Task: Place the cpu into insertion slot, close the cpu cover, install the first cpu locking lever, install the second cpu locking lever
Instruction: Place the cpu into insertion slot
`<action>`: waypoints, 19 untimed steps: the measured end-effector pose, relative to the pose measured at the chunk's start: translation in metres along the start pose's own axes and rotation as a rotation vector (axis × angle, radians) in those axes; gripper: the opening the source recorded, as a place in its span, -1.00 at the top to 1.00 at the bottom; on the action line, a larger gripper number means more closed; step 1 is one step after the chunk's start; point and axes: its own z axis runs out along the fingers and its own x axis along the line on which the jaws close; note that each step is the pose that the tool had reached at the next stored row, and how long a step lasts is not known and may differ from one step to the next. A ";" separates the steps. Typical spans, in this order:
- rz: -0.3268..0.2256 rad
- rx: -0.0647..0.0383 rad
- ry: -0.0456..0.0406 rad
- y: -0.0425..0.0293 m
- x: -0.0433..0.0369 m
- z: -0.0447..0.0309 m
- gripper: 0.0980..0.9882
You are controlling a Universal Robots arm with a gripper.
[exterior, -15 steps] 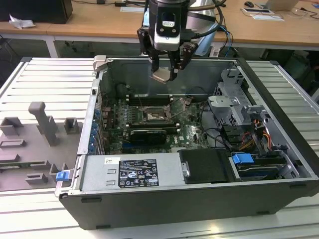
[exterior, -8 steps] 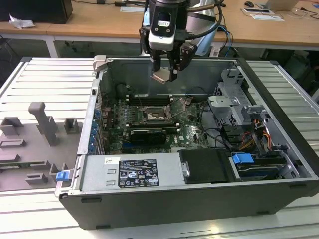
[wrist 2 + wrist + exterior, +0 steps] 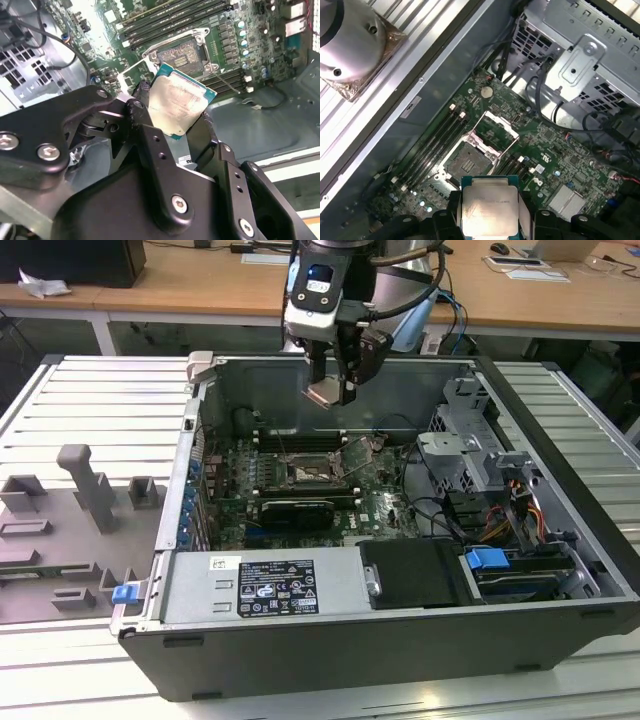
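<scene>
Open computer case (image 3: 300, 660): interior facing up.
Green board (image 3: 385, 510): flat on the case floor.
My gripper (image 3: 335, 388): hangs over the far part of the case, well above the board, fingers clamped on opposite edges of the cpu (image 3: 489, 212).
Cpu cover (image 3: 496, 131): swung up, at the exterior view's right of the slot.
Insertion slot (image 3: 468, 160): uncovered, nothing seated.
Cpu: in my grip, metal top showing in the first wrist view, above the slot and apart from it.
</scene>
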 end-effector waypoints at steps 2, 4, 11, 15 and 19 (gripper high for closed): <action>0.035 -0.001 -0.0030 0.0000 0.0000 0.0001 0.00; 0.061 -0.001 -0.0052 0.0000 0.0000 0.0003 0.00; 0.206 -0.004 -0.0176 -0.0001 0.0000 0.0012 0.00; 0.321 -0.006 -0.0273 -0.0001 0.0000 0.0018 0.00; 0.398 -0.007 -0.0337 -0.0002 0.0000 0.0022 0.00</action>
